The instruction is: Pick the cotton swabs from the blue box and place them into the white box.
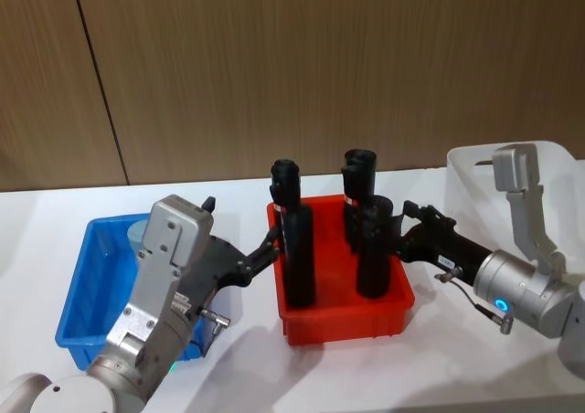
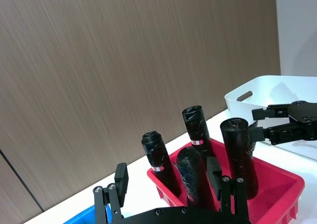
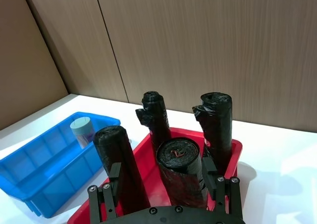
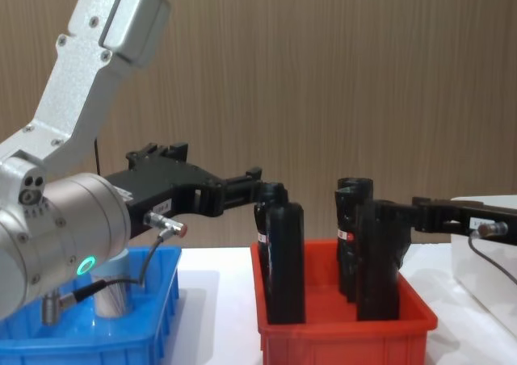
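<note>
- On white worktop (image 1: 457,358), three bins sit in a row: blue box (image 1: 82,294) at robot's left, red bin (image 1: 343,312) in the middle, white box (image 1: 548,171) at right. That puts the red bin btwn pick-up and drop-off, so anything carried prob. has to pass over or round it.
- Cotton swabs (image 3: 82,129): one clear jar w/ pale blue-grey lid, upright in the blue box, toward its far end. Chest view also shows it standing on the box floor (image 4: 113,296). No other jars made out.
- Left end effector (image 1: 271,245): held above the blue box's right side, fingers pointing toward the red bin, spread open, nothing btwn them. Raised clear of the jar, not touching it; looks like a hover or transit pose, not a grasp.
- Right end effector (image 1: 409,221): reaches in from the white box side, tips just beside the black rolls (image 1: 297,239) standing in the red bin. Fingers apart, holding nothing. Prob. waiting near the middle; role unclear.
- Black rolls are tall and upright, so a low sweep across the red bin could knock them — likely why both arms sit high.
- White box: contents not visible from these angles.
- Judgement: jar not yet picked; next needs left arm to come back and down onto the lid.
</note>
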Controlling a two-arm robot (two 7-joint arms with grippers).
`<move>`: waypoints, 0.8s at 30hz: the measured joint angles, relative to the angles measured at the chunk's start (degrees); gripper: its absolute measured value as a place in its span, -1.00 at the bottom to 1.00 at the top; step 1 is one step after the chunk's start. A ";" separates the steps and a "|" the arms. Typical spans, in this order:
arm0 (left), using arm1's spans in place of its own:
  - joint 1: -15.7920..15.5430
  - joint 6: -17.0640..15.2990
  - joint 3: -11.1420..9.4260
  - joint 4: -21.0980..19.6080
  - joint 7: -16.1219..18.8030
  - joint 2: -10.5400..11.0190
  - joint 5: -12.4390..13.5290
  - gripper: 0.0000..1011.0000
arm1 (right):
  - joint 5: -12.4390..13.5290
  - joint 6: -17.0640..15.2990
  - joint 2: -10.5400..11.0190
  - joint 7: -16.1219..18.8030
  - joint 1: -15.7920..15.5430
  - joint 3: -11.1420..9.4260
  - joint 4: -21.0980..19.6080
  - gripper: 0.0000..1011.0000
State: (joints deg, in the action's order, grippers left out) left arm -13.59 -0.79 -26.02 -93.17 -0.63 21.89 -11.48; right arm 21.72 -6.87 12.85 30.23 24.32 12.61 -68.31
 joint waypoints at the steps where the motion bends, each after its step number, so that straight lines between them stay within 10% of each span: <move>1: 0.00 0.00 0.00 0.00 0.00 0.00 0.00 0.99 | 0.00 0.08 -0.04 0.07 0.15 0.02 0.22 0.98; 24: 0.00 0.00 0.00 0.00 0.00 0.00 0.00 0.99 | -3.55 4.85 -1.46 0.48 5.43 0.76 9.33 0.98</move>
State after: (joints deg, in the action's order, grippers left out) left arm -13.59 -0.79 -26.02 -93.18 -0.63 21.89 -11.48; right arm 18.17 -2.02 11.39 30.71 29.75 13.36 -58.98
